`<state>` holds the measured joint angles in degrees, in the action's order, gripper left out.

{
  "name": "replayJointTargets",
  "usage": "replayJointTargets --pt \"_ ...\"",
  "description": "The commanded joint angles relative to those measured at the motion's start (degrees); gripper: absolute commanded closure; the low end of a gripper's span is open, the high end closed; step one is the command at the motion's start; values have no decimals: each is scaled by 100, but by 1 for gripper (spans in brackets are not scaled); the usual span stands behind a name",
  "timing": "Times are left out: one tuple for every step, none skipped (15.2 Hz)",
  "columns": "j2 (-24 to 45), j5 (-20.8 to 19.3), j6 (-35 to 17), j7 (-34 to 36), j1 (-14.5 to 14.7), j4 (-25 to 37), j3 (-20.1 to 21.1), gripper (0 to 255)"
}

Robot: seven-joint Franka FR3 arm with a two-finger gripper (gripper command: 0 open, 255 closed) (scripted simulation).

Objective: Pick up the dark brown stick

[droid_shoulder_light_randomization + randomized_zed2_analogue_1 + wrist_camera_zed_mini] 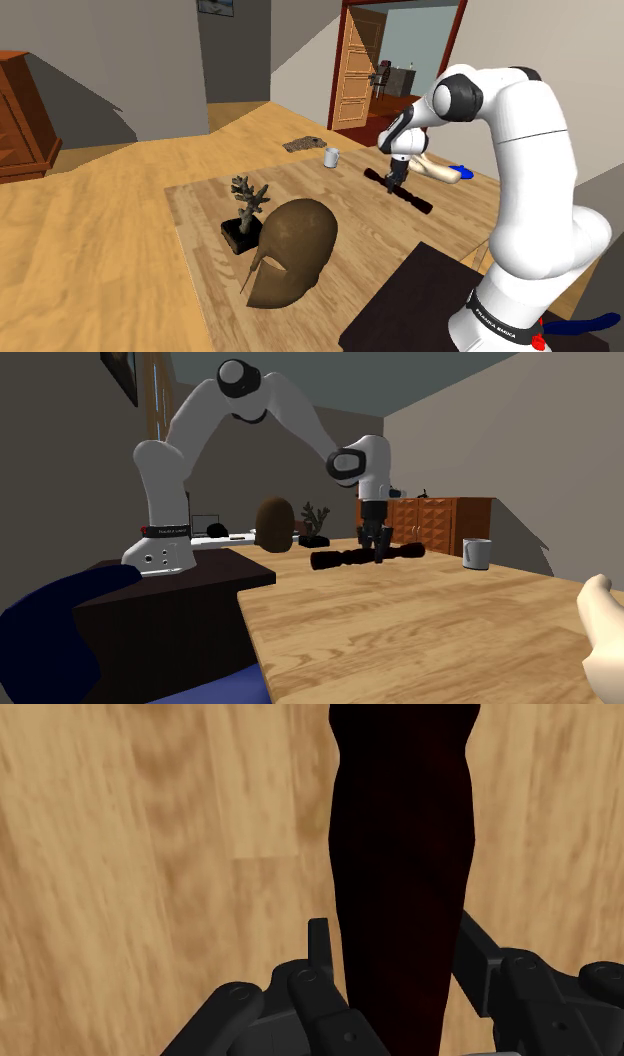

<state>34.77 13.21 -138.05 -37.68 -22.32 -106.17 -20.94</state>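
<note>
The dark brown stick [412,196] lies across the wooden table [200,250], a long turned rod that looks almost black. In the second exterior view the stick [345,559] rests flat on the tabletop while my gripper [377,552] comes straight down onto its middle. My gripper [392,183] sits at the stick's centre. In the wrist view the stick [400,824] runs between my fingers [319,944], which stand open on both of its sides, so my gripper [397,939] is not yet shut on it.
A brown helmet [290,250] and a grey coral on a black base [245,205] stand nearer the shoulder view's left. A white mug [331,157] sits beyond the stick. A beige object [440,170] lies just behind the gripper. The dark stand [410,300] is at the front.
</note>
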Motion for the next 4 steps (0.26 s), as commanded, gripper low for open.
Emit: replayJointTargets --pt "-104 -41 96 10 17 -4 -37 255" --pt "-159 -64 148 22 31 -5 -56 255" --pt "-168 -68 155 24 33 -6 -59 255" --pt "-167 -68 155 24 33 -6 -59 255"
